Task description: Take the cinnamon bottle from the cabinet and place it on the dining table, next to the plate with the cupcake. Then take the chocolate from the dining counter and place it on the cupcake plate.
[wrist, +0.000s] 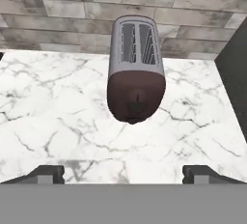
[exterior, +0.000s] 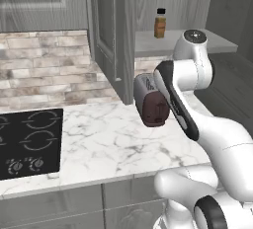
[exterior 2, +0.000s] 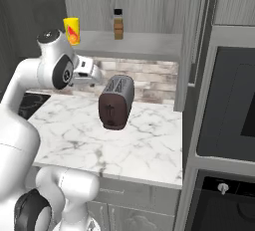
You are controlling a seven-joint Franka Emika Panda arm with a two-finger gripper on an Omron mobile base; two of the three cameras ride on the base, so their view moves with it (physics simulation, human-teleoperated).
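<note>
Yellow cup (exterior 2: 71,30) beside cinnamon bottle (exterior 2: 118,24)

**Bottle on the cabinet shelf, toaster on the worktop below**

The cinnamon bottle (exterior: 159,23) is standing on the shelf of the open cabinet (exterior: 111,35), apparently nearer its back edge. A cup (exterior 2: 71,30) is sitting left of it. Below, the toaster (exterior 2: 116,101) is resting on the worktop (exterior 2: 134,145) near the back wall, right of the hob (exterior: 29,141).

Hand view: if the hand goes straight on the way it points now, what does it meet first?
Probably the toaster on the marble worktop; the open hand points at it, though the depth is unclear.
</note>
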